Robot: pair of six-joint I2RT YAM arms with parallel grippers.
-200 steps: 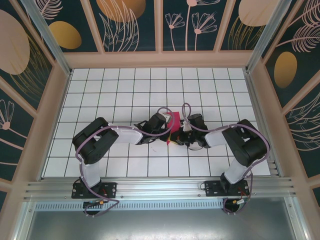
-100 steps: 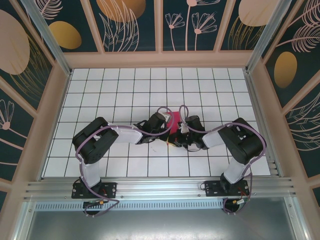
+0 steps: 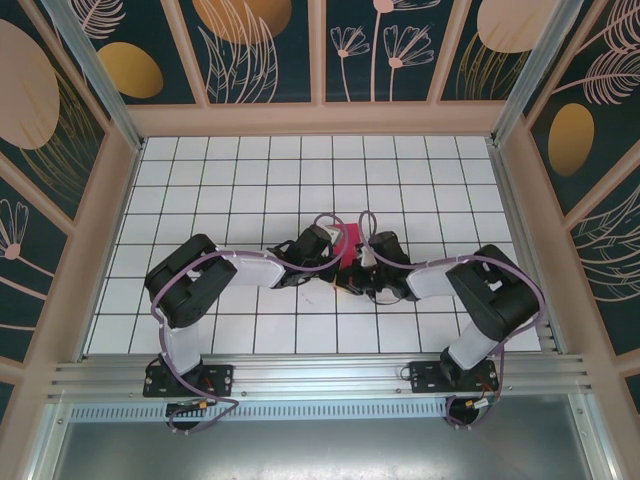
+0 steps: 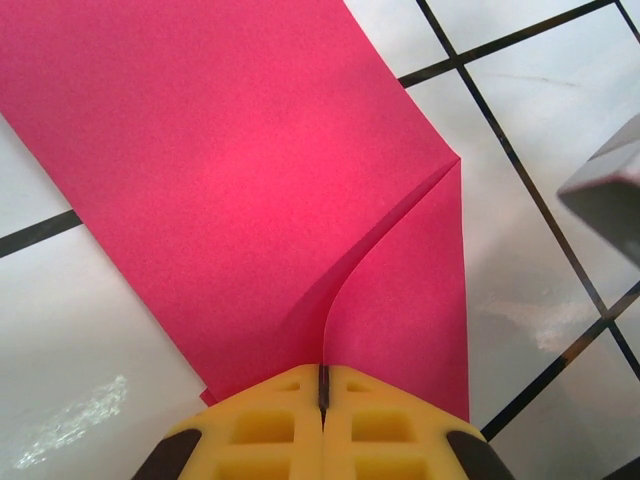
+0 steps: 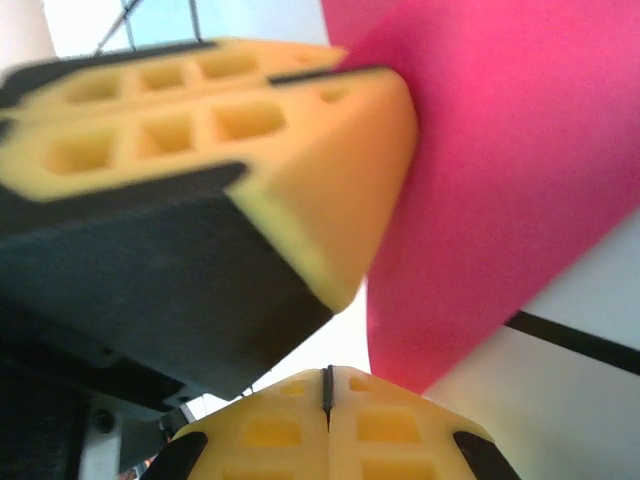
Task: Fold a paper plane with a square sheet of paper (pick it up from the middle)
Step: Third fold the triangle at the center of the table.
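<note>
The magenta-red sheet of paper [image 3: 349, 240] sits at the table's middle, lying between both arms. In the left wrist view the sheet [image 4: 250, 180] has one flap bent over along a curved crease that runs into the closed seam of my left gripper [image 4: 322, 372]. That left gripper [image 3: 335, 262] is shut on the paper's edge. Its yellow fingers [image 5: 300, 130] appear in the right wrist view with the sheet [image 5: 500, 200] coming out of their tip. My right gripper [image 5: 327, 375] is shut just below and beside the sheet's lower corner, with nothing between its pads. A paper plane is out of view.
The white grid-tiled table [image 3: 250, 180] has wooden walls on three sides and a metal rail [image 3: 320, 375] at the near edge. A blurred grey part [image 4: 610, 190] hangs close to the paper's right in the left wrist view.
My right gripper has shifted a little left, closer to the left gripper and the paper, and its elbow has swung outward. The left arm has stayed still, holding the paper.
</note>
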